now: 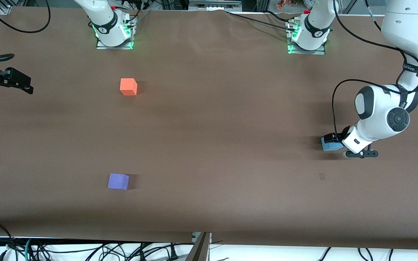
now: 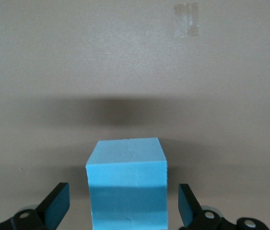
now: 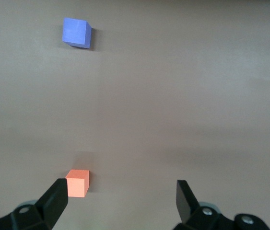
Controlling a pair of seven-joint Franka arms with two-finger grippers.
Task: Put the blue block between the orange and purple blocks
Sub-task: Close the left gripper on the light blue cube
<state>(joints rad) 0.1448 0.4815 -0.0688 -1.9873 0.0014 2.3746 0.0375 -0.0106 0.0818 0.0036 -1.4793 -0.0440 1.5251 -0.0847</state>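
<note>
Left gripper [image 2: 125,211] low, jaws released, blue block [image 2: 126,184] between them, ungrasped; right gripper [image 3: 123,199] waits, jaws released; orange block [image 1: 128,87], purple block [image 1: 118,181] well apart, gap unfilled

Sky-blue cube [image 1: 330,145] at left arm's end; orange cube [image 1: 128,87] and purple cube [image 1: 118,181] well apart.

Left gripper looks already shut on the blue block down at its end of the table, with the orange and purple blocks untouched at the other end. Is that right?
Not quite: the left gripper is open. The left wrist view shows its fingers standing apart from the blue block, a gap on each side. The rest holds: the orange block and purple block sit untouched toward the right arm's end.
</note>
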